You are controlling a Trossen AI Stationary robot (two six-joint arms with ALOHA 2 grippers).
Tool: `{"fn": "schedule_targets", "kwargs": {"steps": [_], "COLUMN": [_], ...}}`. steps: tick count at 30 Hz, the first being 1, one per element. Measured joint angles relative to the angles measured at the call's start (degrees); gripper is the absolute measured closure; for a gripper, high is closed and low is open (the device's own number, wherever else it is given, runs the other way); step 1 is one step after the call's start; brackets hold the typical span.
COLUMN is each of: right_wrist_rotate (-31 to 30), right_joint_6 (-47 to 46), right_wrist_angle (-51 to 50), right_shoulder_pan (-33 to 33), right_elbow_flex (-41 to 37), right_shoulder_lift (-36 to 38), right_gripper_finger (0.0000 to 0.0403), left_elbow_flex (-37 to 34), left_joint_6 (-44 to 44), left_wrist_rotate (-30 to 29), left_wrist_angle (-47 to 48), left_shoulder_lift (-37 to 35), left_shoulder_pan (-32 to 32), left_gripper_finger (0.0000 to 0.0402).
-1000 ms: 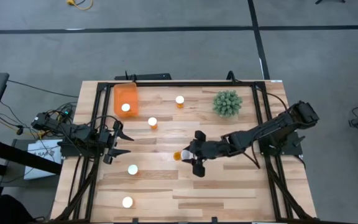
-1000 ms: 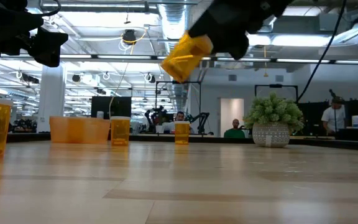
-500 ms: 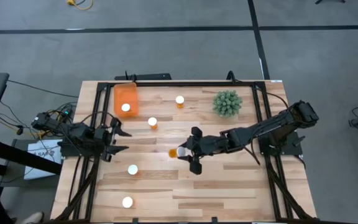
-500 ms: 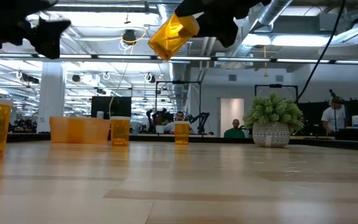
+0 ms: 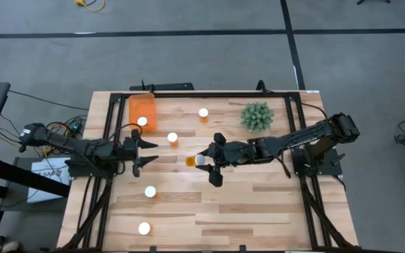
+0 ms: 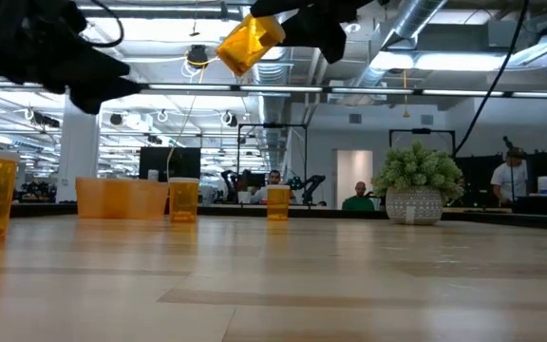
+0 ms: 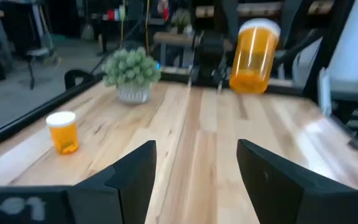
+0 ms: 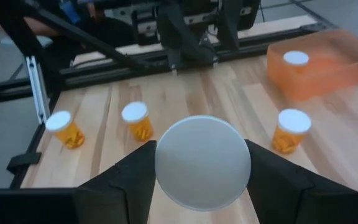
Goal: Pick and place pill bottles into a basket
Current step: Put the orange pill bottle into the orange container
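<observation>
My right gripper (image 5: 204, 160) is shut on a pill bottle (image 5: 191, 161), orange with a white cap, high above the middle of the table; the low view shows the bottle tilted (image 6: 248, 43). The orange basket (image 5: 143, 111) stands at the far left with one bottle (image 5: 142, 121) inside. Other bottles stand upright on their bases: two (image 5: 203, 112) (image 5: 172, 138) on the far half and two (image 5: 150, 191) (image 5: 144, 228) near the front left. My left gripper (image 5: 146, 152) is open and empty, left of the held bottle, with its fingers (image 7: 132, 174) apart. My right gripper pinches the bottle at its cap end (image 8: 202, 162) between its two fingers (image 8: 135, 177), one on each side of the white cap. It comes level from the table's right, along the bottle. The orange body (image 5: 190, 161) points away toward the left, tilted and lifted clear.
A green spiky plant in a pot (image 5: 257, 117) stands at the far right. Black rails (image 5: 111, 140) run along the table's left and right sides. Bare wood lies in the near right part (image 5: 259, 211). People show in the room beyond the table (image 6: 359, 195).
My right gripper has carried the bottle up and toward the table's far left, nearer the basket, and the bottle stays tilted in the hold. My left gripper has moved toward the table's right and a little toward the far edge, and it stays open.
</observation>
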State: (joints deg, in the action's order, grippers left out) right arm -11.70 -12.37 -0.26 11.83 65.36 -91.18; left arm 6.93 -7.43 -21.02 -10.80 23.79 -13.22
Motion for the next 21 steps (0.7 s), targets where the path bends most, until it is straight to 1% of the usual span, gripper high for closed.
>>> {"fn": "schedule_targets", "kwargs": {"steps": [2, 4, 7, 10, 12, 16, 19, 21], "right_wrist_rotate": [-0.02, -0.04, -0.07, -0.12, -0.22, -0.2, -0.21, -0.22], "right_joint_6": [0.47, 0.86, 0.86, 0.84, 0.86, 0.88, 1.85, 1.97], "right_wrist_angle": [1.36, 2.45, 2.65, 2.61, 2.61, 2.49, 2.41, 2.43], "right_shoulder_pan": [-0.38, -0.89, -1.73, -2.45, -2.79, -3.08, -3.08, -3.21], "right_elbow_flex": [0.07, 0.09, 0.09, 0.09, 0.09, 0.09, 0.09, 0.09], "right_shoulder_lift": [0.0, 0.0, 0.0, 0.0, 0.0, 0.0, 0.0, 0.0], "right_gripper_finger": [0.0208, 0.0207, 0.0188, 0.0176, 0.018, 0.0203, 0.0207, 0.02], "left_elbow_flex": [2.92, 6.17, 10.88, 15.39, 18.3, 23.0, 25.43, 26.53], "left_joint_6": [0.87, 2.06, 2.31, 4.52, 6.21, 8.47, 9.11, 9.1], "left_wrist_rotate": [1.77, 3.26, 3.44, 3.8, 4.26, 4.39, 7.02, 9.5], "left_wrist_angle": [0.07, 0.82, 1.18, 1.19, 2.68, 4.65, 3.55, 2.85], "left_shoulder_lift": [4.87, 9.6, 16.08, 21.61, 24.62, 30.25, 33.72, 35.74], "left_shoulder_pan": [1.24, 2.41, 3.93, 4.97, 5.46, 6.19, 6.81, 7.19], "left_gripper_finger": [0.0189, 0.019, 0.019, 0.019, 0.019, 0.019, 0.019, 0.019]}}
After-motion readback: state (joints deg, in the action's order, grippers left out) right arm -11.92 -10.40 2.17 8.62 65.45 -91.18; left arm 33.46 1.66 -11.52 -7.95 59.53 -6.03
